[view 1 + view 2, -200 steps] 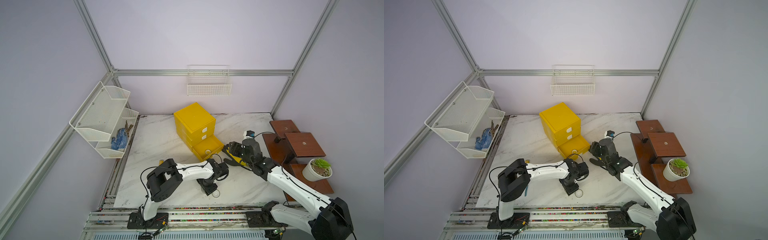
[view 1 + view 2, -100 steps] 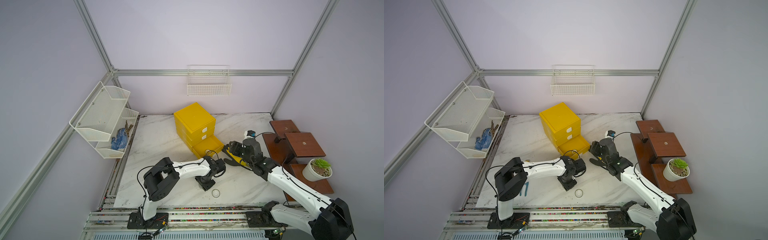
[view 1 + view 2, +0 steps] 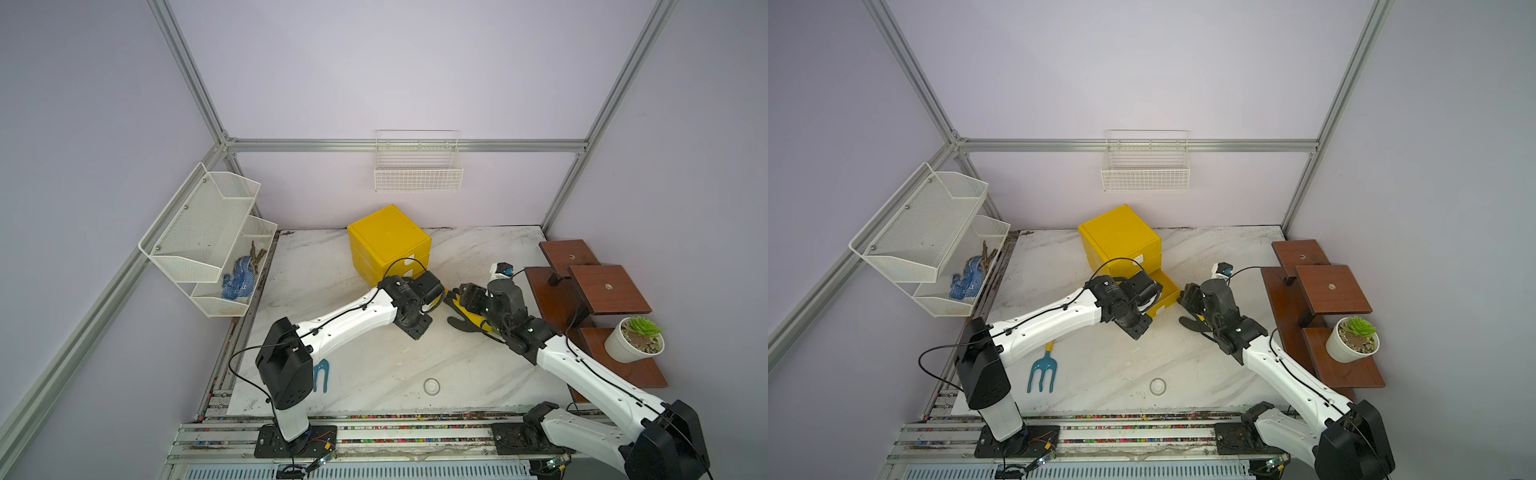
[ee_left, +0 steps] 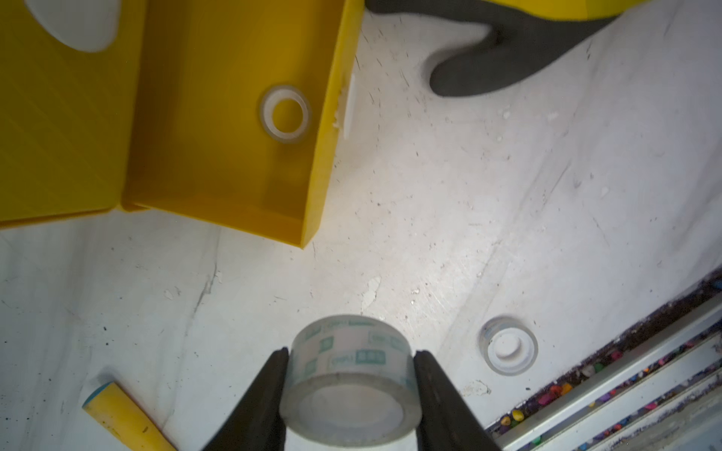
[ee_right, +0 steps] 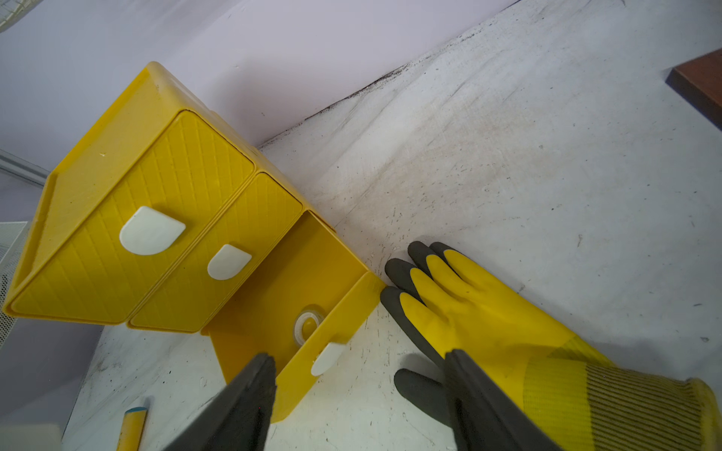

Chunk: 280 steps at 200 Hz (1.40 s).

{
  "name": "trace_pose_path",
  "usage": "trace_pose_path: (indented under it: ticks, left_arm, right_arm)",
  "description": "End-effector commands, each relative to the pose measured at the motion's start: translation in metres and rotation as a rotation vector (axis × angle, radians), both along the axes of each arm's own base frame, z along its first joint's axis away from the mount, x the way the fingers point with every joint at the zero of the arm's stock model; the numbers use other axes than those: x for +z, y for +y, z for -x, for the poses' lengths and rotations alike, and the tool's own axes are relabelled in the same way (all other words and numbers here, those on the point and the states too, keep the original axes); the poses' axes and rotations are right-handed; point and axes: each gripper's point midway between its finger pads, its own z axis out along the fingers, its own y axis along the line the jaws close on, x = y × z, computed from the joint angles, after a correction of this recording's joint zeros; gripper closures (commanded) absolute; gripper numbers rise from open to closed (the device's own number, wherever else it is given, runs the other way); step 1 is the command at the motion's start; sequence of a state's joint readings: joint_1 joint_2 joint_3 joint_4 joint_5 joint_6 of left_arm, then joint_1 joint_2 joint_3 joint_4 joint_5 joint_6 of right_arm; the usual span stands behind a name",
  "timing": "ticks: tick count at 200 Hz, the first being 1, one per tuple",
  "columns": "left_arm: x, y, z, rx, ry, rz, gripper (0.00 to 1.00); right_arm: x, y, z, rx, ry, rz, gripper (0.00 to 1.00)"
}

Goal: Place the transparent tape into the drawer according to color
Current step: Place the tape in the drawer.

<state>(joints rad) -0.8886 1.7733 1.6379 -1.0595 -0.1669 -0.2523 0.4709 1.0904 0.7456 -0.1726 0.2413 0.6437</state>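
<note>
Between left fingers (image 4: 262,398), clear tape roll (image 4: 349,375), hole facing the wrist

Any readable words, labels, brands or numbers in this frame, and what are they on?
No text is legible.
Clear tape roll, clamped in the left gripper: green printed blocks, too blurred to read.
Left arm's motor housing: small white marking, too small to read.

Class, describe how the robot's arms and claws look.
The left arm and right arm have white shells, black joints and boxy black shoulders, with thin black cables looped alongside. The left claw and right claw each have two tapering dark grey fingers.
</note>
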Motion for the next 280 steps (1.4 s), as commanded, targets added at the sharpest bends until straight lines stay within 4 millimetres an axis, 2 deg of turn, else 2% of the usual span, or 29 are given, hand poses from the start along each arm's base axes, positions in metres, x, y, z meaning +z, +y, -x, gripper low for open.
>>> trace_pose_path:
  ticks: [1,45,83,120,177,213,244,263,280]
  left_arm:
    - [0.032,0.0,-0.027,0.083,-0.12,0.039,0.56]
    - [0.044,0.004,-0.07,0.229,-0.268,0.08,0.55]
    - [0.025,0.003,-0.089,0.316,-0.353,0.116,0.52]
    - [-0.006,-0.002,-0.1,0.339,-0.374,0.103,0.53]
    - [-0.037,0.0,-0.108,0.378,-0.381,0.058,0.49]
    - [-0.048,-0.001,-0.109,0.382,-0.358,0.042,0.35]
    - [-0.039,-0.002,-0.109,0.393,-0.358,0.053,0.24]
    - [-0.018,-0.003,-0.106,0.396,-0.364,0.103,0.19]
    - [0.01,-0.004,-0.1,0.387,-0.374,0.171,0.14]
  right_arm:
    - [0.005,-0.003,0.0,-0.009,-0.024,-0.018,0.27]
    - [0.002,-0.008,0.003,-0.031,-0.027,-0.013,0.27]
    - [-0.001,-0.012,0.006,-0.042,-0.035,-0.011,0.27]
    - [-0.004,-0.013,0.007,-0.041,-0.034,-0.011,0.27]
    - [-0.003,-0.011,0.009,-0.024,-0.054,-0.021,0.27]
    - [-0.006,-0.01,0.012,-0.008,-0.063,-0.019,0.27]
    - [-0.004,-0.01,0.013,-0.002,-0.059,-0.019,0.27]
    - [-0.003,-0.008,0.015,0.011,-0.058,-0.02,0.27]
    - [-0.003,-0.006,0.016,0.023,-0.048,-0.015,0.27]
